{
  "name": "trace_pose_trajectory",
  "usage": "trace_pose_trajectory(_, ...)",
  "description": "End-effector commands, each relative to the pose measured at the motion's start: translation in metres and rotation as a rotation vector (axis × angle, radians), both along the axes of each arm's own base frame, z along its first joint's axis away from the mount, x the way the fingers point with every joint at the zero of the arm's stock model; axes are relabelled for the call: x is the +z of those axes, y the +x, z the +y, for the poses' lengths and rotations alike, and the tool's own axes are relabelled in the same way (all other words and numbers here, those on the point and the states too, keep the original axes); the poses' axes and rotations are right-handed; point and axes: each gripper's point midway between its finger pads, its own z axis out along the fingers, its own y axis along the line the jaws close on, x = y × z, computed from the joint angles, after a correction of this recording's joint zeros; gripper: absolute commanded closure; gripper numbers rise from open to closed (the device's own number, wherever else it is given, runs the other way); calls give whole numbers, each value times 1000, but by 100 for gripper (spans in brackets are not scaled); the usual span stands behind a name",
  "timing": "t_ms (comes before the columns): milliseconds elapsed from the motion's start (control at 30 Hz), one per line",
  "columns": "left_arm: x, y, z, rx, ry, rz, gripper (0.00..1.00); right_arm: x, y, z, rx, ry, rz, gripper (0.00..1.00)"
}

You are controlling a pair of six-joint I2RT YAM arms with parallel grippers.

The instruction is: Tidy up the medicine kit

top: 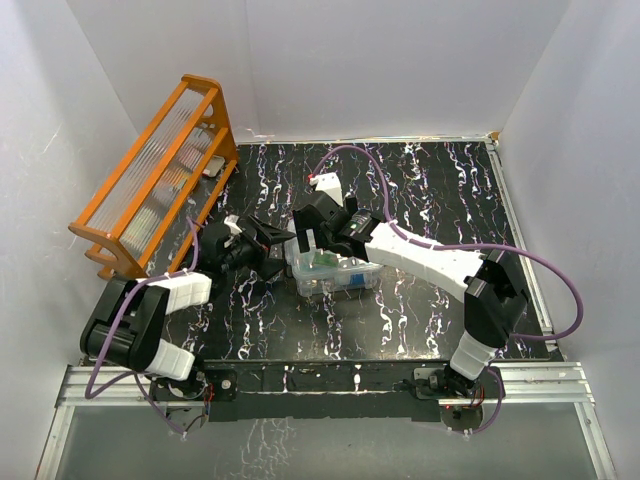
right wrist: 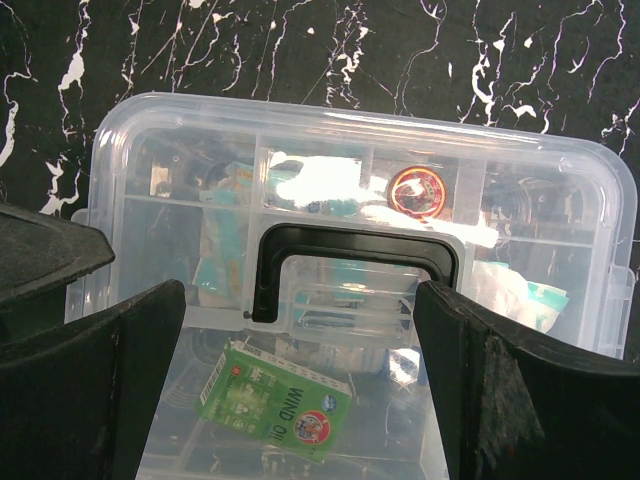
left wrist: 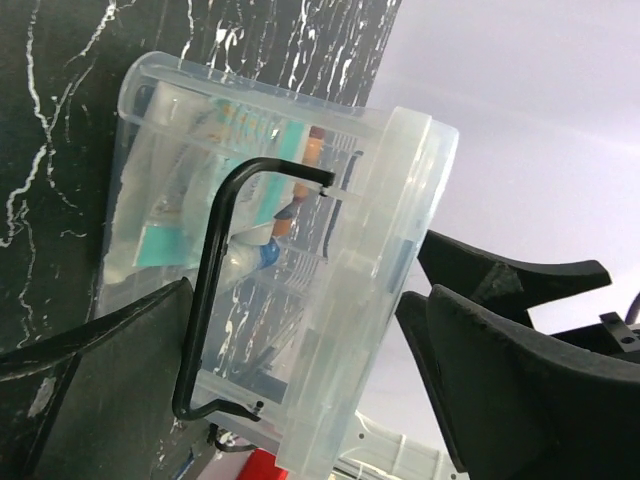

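Closing step, likely: lid (right wrist: pixel 350 170) sits on medicine kit (top: pixel 335 272). Right gripper (right wrist: pixel 300 350) wide above handle (right wrist: pixel 350 245); left gripper (left wrist: pixel 300 375) wide at kit's left end. Next: centre, press down.

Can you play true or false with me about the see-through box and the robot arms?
1. The box is see-through, with things inside. True.
2. The handle on top of it is red. False: it is black.
3. The left gripper and the right gripper both have their fingers open. True.
4. The rack stands on the right. False: it stands on the left, at the back.
5. A green packet lies in the box. True.
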Motion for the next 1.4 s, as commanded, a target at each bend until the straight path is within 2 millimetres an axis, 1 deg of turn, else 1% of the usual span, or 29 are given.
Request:
trace_pose_trajectory(0, 36, -1, -9, -53, -109, -103, 1, -45, -28, -21, 26, -132, 146, 4)
trace_pose_trajectory(100, 36, -3, -6, -51, -68, -107, 6, -45, -27, -21, 25, -132, 148, 4)
trace_pose_trajectory(167, 31, -4, -3, -56, -6, -99, 11, -46, -28, -21, 23, -133, 149, 4)
trace_pose_trajectory(233, 31, -5, 0, -68, 52, -99, 14, -46, -27, -21, 22, -133, 149, 4)
trace_pose_trajectory(367, 45, -7, -4, -139, 80, -156, 16, -44, -25, -23, 8, -130, 135, 5)
trace_pose_trajectory(467, 47, -7, -7, -188, 111, -163, 18, -43, -23, -23, 6, -130, 126, 6)
trace_pose_trajectory(633, 50, -6, -5, -221, 172, -166, 28, -45, -23, -22, 4, -129, 127, 7)
trace_pose_trajectory(733, 50, -9, -7, -270, 183, -186, 27, -46, -23, -21, 2, -128, 130, 8)
trace_pose_trajectory(800, 48, -10, -8, -307, 200, -182, 27, -47, -23, -21, 1, -126, 132, 8)
trace_pose_trajectory(867, 42, -13, -9, -341, 217, -152, 28, -46, -23, -20, 0, -122, 130, 8)
trace_pose_trajectory(1100, 46, -7, -4, -363, 294, -158, 46, -49, -24, -20, -5, -117, 135, 9)
trace_pose_trajectory(1367, 35, -8, 4, -384, 386, -94, 50, -51, -23, -20, -8, -118, 137, 11)
